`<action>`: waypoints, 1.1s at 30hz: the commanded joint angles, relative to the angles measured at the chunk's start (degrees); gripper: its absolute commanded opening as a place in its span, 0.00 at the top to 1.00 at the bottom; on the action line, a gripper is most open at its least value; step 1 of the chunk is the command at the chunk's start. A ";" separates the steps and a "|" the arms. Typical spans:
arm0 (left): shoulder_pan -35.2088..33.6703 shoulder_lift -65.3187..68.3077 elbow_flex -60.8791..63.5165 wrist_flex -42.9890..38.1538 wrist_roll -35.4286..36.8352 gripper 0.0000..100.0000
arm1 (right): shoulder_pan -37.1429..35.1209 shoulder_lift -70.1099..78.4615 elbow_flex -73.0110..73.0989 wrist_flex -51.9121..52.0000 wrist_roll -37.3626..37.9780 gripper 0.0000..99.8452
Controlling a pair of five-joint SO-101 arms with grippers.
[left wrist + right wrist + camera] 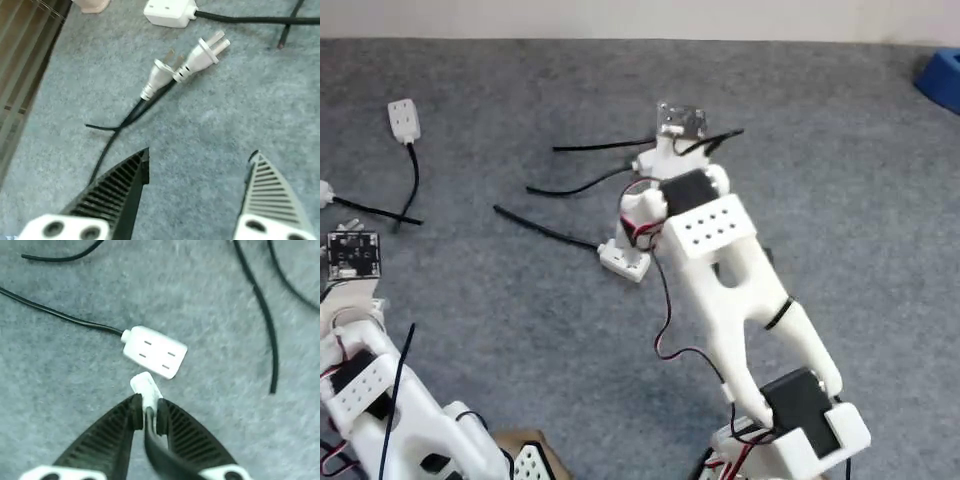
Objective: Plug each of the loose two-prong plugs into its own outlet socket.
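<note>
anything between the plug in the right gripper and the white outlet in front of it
Nothing visible. The right gripper holds the plug just short of the outlet, with only bare carpet between; the loose cables lie off to the sides.

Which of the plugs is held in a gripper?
The plug clamped in the right gripper, facing the outlet socket; the other two plugs lie loose on the carpet by the open left gripper.

Your left gripper (200,153) hangs partly open. Your right gripper (148,404) pinches a plug (145,384), with its arm stretched out.
</note>
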 commanded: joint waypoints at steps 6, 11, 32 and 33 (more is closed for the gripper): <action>0.66 -0.04 -0.22 -1.23 -0.26 0.70 | -0.57 -2.68 0.04 0.13 -16.35 0.99; 0.40 -0.04 0.13 -1.14 -0.26 0.70 | 0.66 -2.77 0.13 -0.04 -24.18 0.99; 0.40 -0.13 1.71 -1.23 -0.26 0.70 | 4.88 7.16 0.75 0.40 -29.71 0.99; 0.40 -0.13 1.71 -1.23 -0.26 0.70 | 4.88 7.16 0.66 0.22 -29.80 0.99</action>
